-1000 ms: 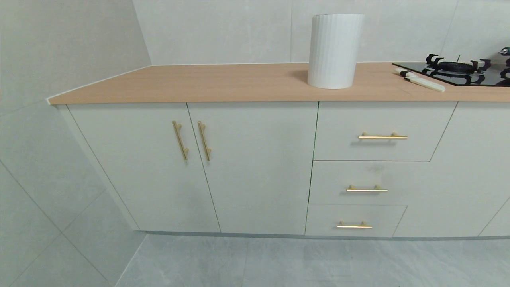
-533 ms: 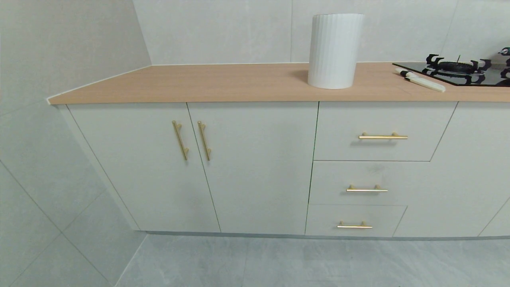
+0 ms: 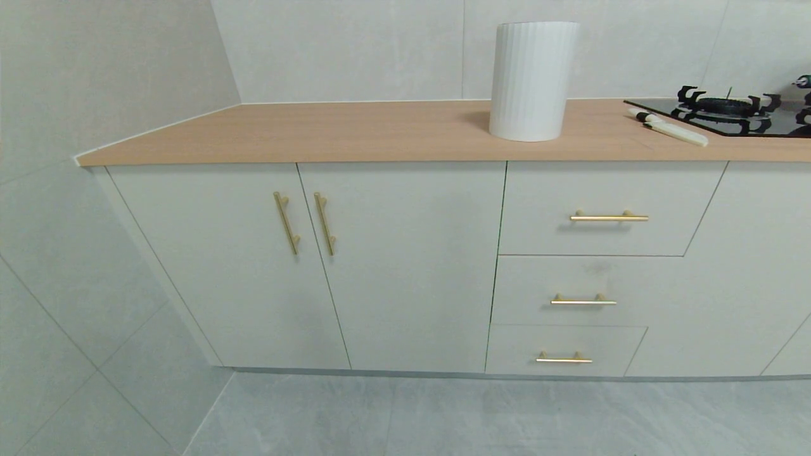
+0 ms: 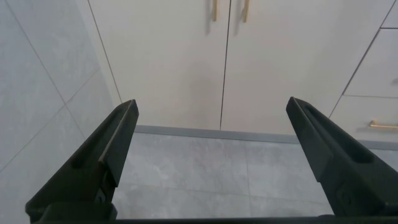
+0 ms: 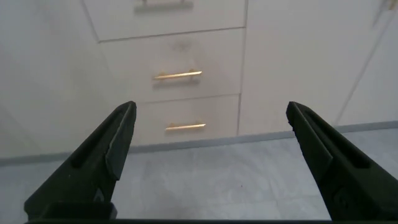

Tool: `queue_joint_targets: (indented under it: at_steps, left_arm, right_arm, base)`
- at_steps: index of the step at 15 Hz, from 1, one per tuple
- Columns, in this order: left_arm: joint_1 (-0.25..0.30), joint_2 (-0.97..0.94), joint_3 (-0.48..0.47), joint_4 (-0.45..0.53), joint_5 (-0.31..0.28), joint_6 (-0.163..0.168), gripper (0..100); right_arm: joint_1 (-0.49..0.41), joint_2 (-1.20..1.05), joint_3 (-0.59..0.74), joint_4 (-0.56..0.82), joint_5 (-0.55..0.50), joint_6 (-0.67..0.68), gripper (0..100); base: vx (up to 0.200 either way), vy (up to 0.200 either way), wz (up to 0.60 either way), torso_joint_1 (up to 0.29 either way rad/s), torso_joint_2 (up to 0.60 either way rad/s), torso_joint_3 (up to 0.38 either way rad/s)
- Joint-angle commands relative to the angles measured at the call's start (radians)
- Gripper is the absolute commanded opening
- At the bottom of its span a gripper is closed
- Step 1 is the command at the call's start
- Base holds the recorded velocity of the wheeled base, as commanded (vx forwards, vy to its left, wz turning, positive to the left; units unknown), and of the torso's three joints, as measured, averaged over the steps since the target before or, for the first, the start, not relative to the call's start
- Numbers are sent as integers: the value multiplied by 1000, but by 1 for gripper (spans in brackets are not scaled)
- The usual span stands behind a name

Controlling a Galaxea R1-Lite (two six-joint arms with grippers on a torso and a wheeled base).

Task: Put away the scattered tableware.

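Fingers first — your left fingers (image 4: pixel 115 155) stand wide apart with nothing between them, hanging low over the grey floor (image 4: pixel 199 174) and facing the foot of the double cupboard doors (image 4: pixel 180 68). Your right fingers (image 5: pixel 112 155) are spread just as wide, likewise empty, and face the lower drawers (image 5: pixel 205 56) from the same low height.

Above the cabinet fronts runs the wooden worktop (image 3: pixel 329 133), and everything the task concerns sits on it, well above both arms. Toward the middle-right stands a tall white ribbed canister (image 3: pixel 532 79), upright, a little back from the front edge. Beyond it to the right lies the one piece of tableware you can make out — a slim white utensil (image 3: pixel 671 128) with a dark band near its far end, flat on the worktop just beside the black hob (image 3: pixel 728 120). Whether it is a knife or something else is too small to tell.

That utensil is what your next move turns on. It lies up and to the right of both pairs of fingers, above the drawer column, so the right arm is likely the nearer one. Its long axis runs slantwise, from the hob's far left corner out toward the front edge on the right. You would probably want the fingers turned across that line, closing on its narrow width, once they are lifted clear of the worktop's lip.
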Motion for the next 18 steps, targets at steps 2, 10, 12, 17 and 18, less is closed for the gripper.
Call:
queue_joint_targets:
  at_steps: [2,10,12,17,18]
  left_arm:
    - [1,0,0,-1,0,1,100]
    - [1,0,0,0,0,0,100]
    - [-1,0,0,0,2,0,100]
    - [-1,0,0,-1,2,-2,100]
    - [-1,0,0,0,0,-2,100]
  right_arm:
    - [0,4,0,9,47,-27,100]
    - [0,2,0,9,45,-21,100]
    - [0,2,0,9,48,-21,100]
    - [0,2,0,9,47,-21,100]
    - [0,2,1,9,47,-20,100]
  base:
    - [0,0,0,0,0,0]
    - [75,0,0,1,0,1]
    - [200,0,0,5,2,2]
    - [200,0,0,0,3,1]
    - [200,0,0,7,2,2]
